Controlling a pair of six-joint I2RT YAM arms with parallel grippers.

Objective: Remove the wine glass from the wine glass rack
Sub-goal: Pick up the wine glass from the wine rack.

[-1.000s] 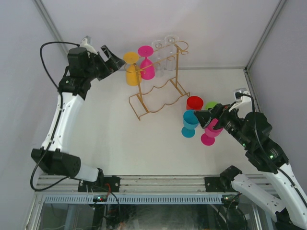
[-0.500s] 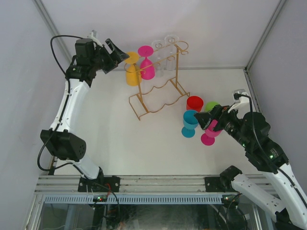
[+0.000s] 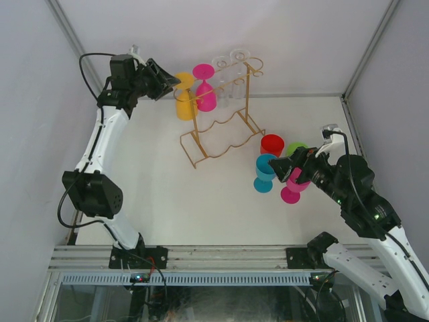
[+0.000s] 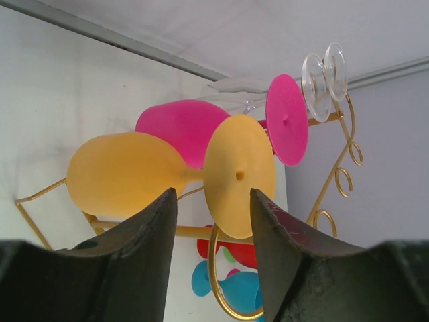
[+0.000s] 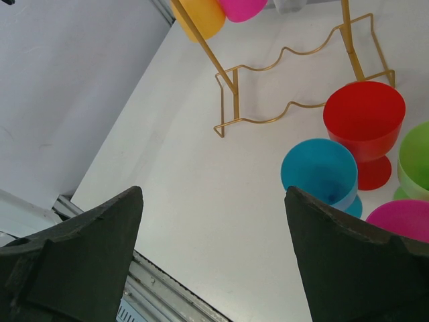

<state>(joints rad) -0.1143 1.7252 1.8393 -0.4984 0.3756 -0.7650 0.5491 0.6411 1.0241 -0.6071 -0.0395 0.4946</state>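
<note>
My left tool (image 4: 212,196), jaws apart and empty, sits just left of the yellow wine glass (image 4: 120,174) on the wine glass rack (image 4: 211,265); I should centre its stem before clamping.

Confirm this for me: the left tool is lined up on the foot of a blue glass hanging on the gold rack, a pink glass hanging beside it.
Wrong colour. The left tool is lined up on the foot of a yellow glass, not a blue one, as the left wrist view shows. It hangs on the gold rack, a pink glass hanging beside it.
</note>
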